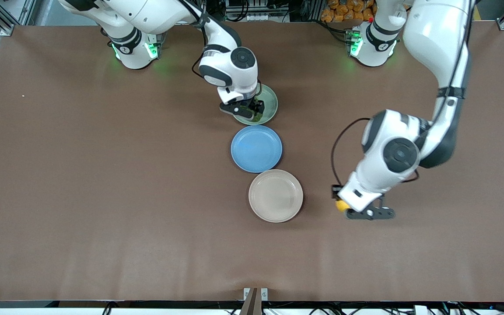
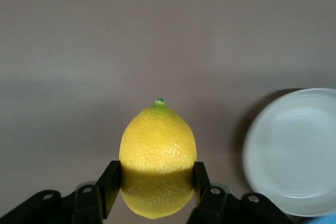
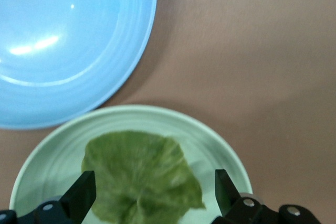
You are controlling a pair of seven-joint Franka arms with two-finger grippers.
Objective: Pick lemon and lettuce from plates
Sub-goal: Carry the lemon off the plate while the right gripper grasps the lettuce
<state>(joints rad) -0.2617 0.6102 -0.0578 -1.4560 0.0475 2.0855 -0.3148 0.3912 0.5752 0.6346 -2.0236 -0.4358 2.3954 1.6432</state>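
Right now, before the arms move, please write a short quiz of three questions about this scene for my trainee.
1. True or false: the left gripper is shut on the lemon.
2. Which plate holds the lettuce? A: beige plate. B: blue plate. C: mint green plate.
3. Fill in: the right gripper is ____ over the lettuce.

Key:
1. True; it holds the lemon over bare table beside the beige plate.
2. C.
3. open; a finger stands on each side of the leaf.
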